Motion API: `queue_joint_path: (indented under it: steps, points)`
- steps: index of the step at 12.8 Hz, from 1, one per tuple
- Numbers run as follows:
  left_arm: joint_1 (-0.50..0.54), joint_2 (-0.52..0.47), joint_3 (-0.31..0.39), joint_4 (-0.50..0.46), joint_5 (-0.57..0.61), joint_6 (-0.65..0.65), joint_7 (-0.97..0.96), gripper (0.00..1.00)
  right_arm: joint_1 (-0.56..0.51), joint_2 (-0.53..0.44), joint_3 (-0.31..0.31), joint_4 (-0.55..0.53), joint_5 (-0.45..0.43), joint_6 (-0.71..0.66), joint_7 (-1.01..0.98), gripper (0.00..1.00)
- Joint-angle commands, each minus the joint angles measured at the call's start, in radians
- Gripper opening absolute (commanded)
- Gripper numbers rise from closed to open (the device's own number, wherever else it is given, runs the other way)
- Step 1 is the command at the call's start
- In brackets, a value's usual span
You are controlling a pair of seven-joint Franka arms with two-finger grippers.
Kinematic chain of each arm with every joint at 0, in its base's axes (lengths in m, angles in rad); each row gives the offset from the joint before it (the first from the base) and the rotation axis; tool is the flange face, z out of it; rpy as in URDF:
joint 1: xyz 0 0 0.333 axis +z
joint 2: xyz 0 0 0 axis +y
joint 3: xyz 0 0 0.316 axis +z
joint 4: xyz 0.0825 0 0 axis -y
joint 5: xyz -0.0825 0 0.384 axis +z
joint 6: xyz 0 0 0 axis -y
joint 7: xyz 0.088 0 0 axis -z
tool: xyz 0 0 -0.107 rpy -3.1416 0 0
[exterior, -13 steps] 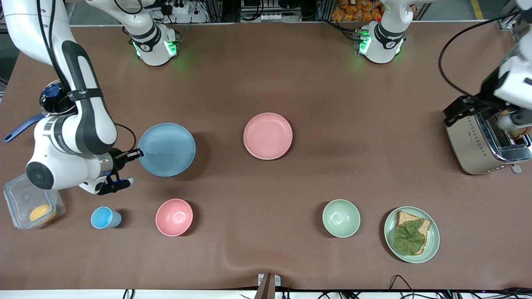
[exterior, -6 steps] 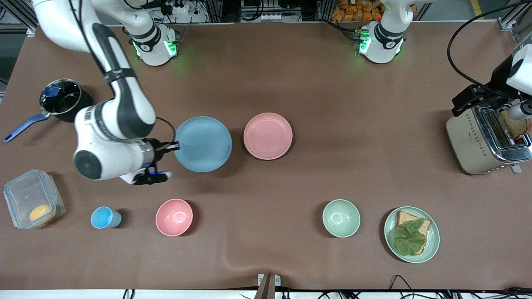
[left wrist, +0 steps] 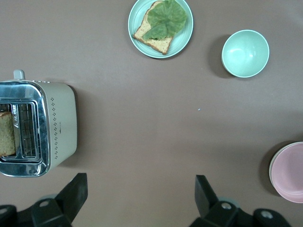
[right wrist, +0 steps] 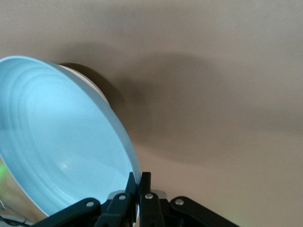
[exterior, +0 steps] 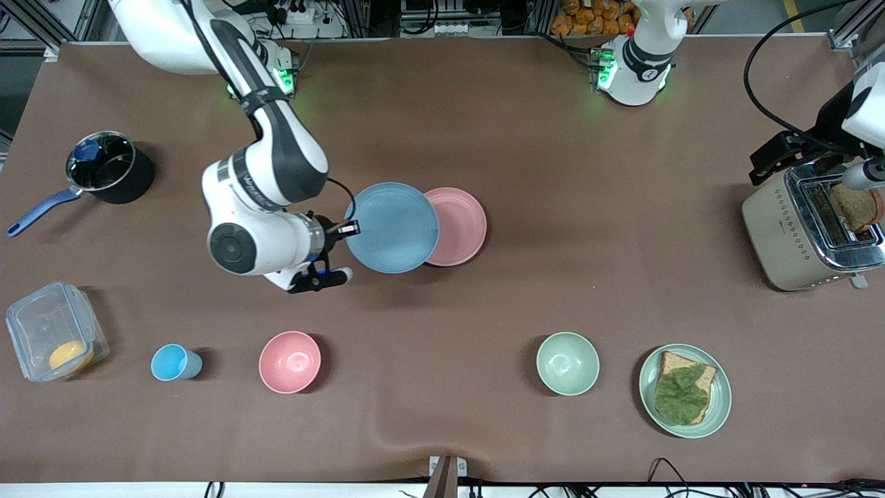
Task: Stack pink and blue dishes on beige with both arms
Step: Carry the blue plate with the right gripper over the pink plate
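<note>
My right gripper [exterior: 349,226] is shut on the rim of the light blue plate [exterior: 392,227], holding it up in the air and tilted. In the front view the plate covers part of the pale pink plate [exterior: 462,226], which lies flat mid-table. The right wrist view shows the fingers [right wrist: 138,177] pinching the blue plate [right wrist: 61,142] at its edge. My left gripper [left wrist: 140,184] hangs open and empty over bare table beside the toaster, with the pink plate [left wrist: 289,172] at the edge of its view. No beige plate shows by itself; it is hidden or out of view.
A toaster [exterior: 809,235] with bread stands at the left arm's end. Nearer the front camera sit a green plate with bread and leaf [exterior: 684,391], a green bowl [exterior: 567,363], a pink bowl [exterior: 290,362] and a blue cup [exterior: 173,362]. A pot [exterior: 104,169] and a clear container [exterior: 55,339] are at the right arm's end.
The right arm has carried the blue plate from the right arm's end toward mid-table, and it now overlaps the pink plate. The left arm has barely shifted by the toaster.
</note>
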Motion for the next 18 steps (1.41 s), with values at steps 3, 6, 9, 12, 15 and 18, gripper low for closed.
queue_joint_path:
  steps: [3,6,9,12,15,18]
  points:
    - [0.002,-0.026,0.002,-0.017,-0.028,-0.017,0.023,1.0,0.161,0.041,-0.013,-0.034,0.021,0.139,0.205,0.0]
    - [0.004,-0.029,0.002,-0.017,-0.028,-0.017,0.024,1.0,0.187,0.056,-0.013,-0.054,0.021,0.182,0.237,0.0]
    - [0.002,-0.033,0.001,-0.02,-0.028,-0.018,0.024,1.0,0.213,0.059,-0.013,-0.109,0.021,0.266,0.242,0.0]
    - [0.002,-0.036,-0.005,-0.025,-0.028,-0.025,0.024,1.0,0.232,0.068,-0.013,-0.112,0.023,0.29,0.259,0.0]
    - [0.002,-0.042,-0.005,-0.027,-0.028,-0.029,0.024,1.0,0.247,0.074,-0.013,-0.115,0.028,0.29,0.26,0.0]
    - [0.002,-0.042,-0.007,-0.025,-0.028,-0.029,0.023,1.0,0.241,0.075,-0.013,-0.134,0.028,0.291,0.259,0.0]
